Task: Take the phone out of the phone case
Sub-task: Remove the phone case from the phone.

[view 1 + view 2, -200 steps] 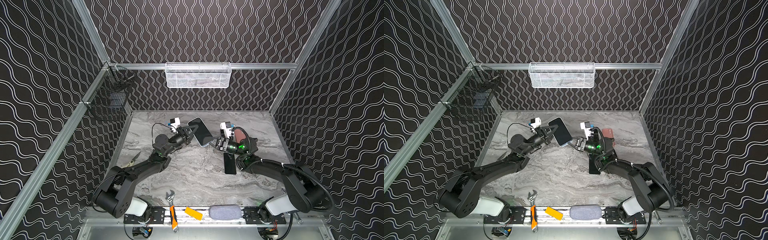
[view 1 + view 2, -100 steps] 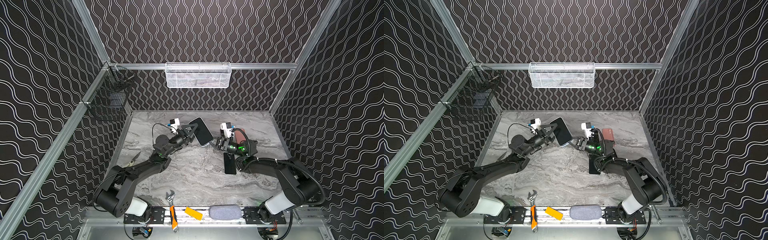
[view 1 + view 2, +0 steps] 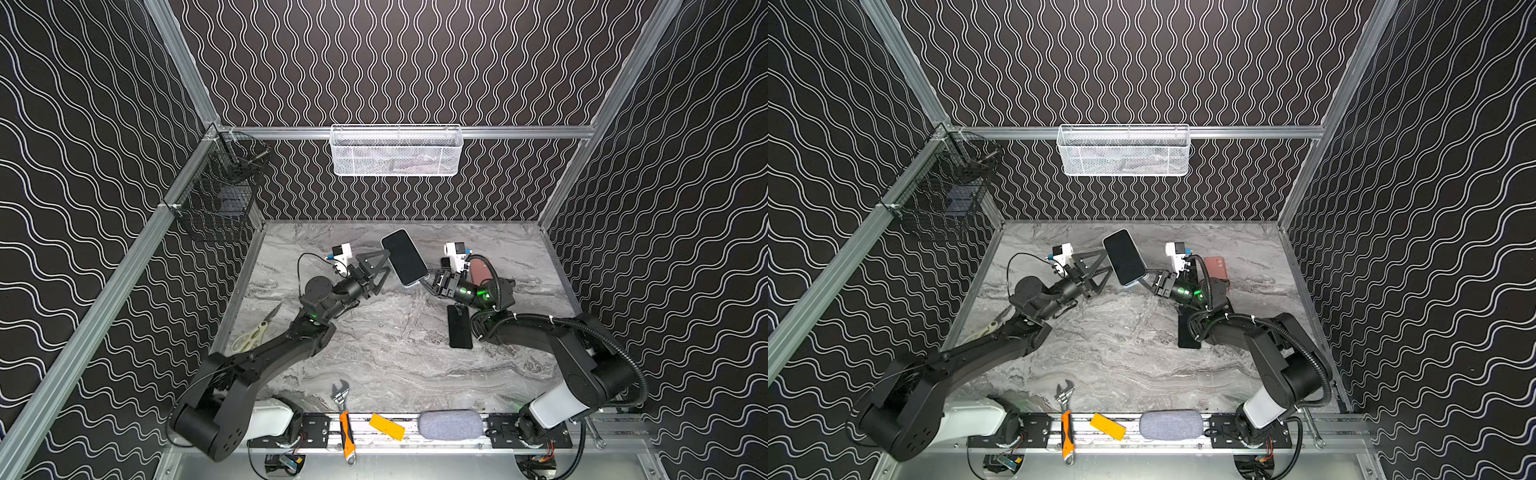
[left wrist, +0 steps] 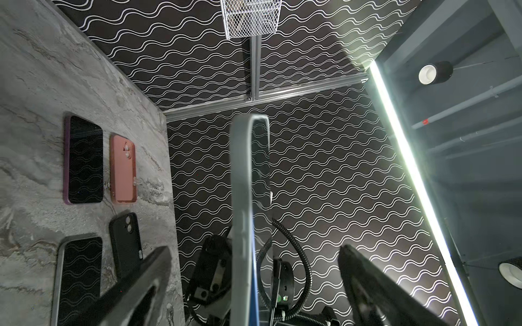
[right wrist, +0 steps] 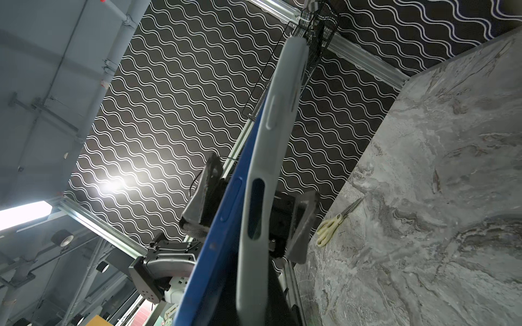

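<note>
Both top views: black-screened blue phone sits tilted in the air above the far middle of the grey marble worktop. Right tool clamped on its near end. Left tool spread wide, straddling its left edge.
Left wrist: grey rubbery case edge-on, fingers clear either side.
Right wrist: blue phone edge beside grey case edge.

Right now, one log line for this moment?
left gripper: open, straddling grey-cased phone | right gripper: shut on its lower end | phone: held above marble table, case partly off
</note>
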